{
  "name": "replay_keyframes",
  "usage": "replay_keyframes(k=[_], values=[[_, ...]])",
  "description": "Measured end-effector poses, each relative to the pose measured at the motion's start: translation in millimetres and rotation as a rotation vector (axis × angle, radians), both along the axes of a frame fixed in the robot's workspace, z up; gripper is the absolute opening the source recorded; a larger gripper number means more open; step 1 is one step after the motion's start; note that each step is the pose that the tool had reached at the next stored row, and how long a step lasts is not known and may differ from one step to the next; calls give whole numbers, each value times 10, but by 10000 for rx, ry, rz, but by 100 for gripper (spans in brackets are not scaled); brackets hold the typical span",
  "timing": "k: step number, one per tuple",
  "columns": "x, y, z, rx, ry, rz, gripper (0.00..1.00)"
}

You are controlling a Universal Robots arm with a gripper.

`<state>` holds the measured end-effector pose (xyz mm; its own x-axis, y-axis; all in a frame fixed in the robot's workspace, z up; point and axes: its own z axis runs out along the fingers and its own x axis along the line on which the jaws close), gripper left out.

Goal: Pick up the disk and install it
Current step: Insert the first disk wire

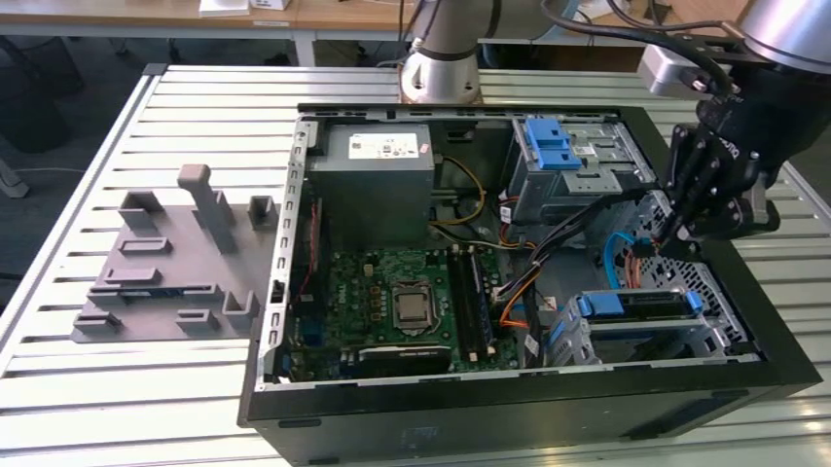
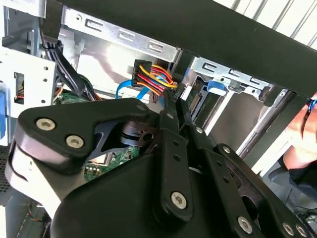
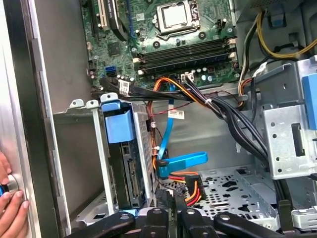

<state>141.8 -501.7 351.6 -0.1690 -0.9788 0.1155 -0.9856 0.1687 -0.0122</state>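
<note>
- A slatted white metal surface (image 1: 78,389) carries an open black computer tower case (image 1: 520,413) lying on its side; wooden desks stand behind it.
- On the surface, at 9 o'clock from the case in the exterior view, sits a grey plastic fixture with upright posts (image 1: 169,268).
- Inside the case lie a green motherboard (image 1: 403,302), a big grey metal box with a white sticker (image 1: 377,180) at 12 o'clock from it, and a blue ridged latch (image 1: 552,146) on the upper bay.
- The disk (image 1: 636,305), edged by its blue plastic carrier, sits in the metal drive cage at about 4 o'clock inside the case; in the first wrist view it stands in that cage (image 3: 120,163).
- The black gripper (image 1: 675,232) hangs inside the case at 3 o'clock, its fingers (image 2: 171,111) pressed together on a black connector with red, yellow and orange wires (image 3: 192,187), beside a flat blue cable (image 3: 183,161).
- A person's hand (image 3: 10,203) is beyond the case edge.
</note>
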Motion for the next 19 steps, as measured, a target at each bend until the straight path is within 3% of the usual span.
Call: replay_keyframes(k=[5,9,19], values=[[-44,-16,-1,2,-63,183,16],[-78,-57,-1,1,-116,273,16],[-105,-116,-17,4,-205,927,16]])
